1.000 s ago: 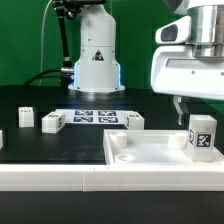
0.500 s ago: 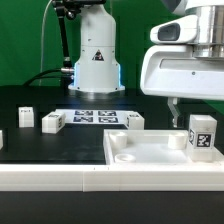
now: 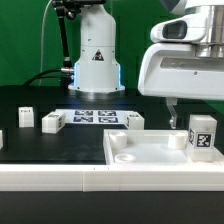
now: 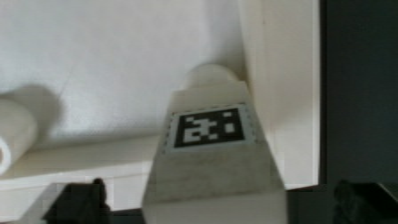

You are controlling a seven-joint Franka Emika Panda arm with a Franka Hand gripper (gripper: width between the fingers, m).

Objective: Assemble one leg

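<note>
The leg [image 3: 202,137], a smooth white oblong block with a black-and-white tag, stands upright in the exterior view's right corner of the large white square piece [image 3: 150,152], inside its raised rim. The gripper [image 3: 180,116] hangs above and just behind it, spread, holding nothing. More loose white blocks [image 3: 52,121] lie on the black table [image 3: 40,145] near the marker board [image 3: 96,117].

In the wrist view, the leg [image 4: 217,150] rises between the parted fingertips [image 4: 79,199], against the rim.

The gripper [image 3: 172,122] is moving slightly sideways above the upright leg [image 3: 202,134], its body sitting no higher than a second ago.
</note>
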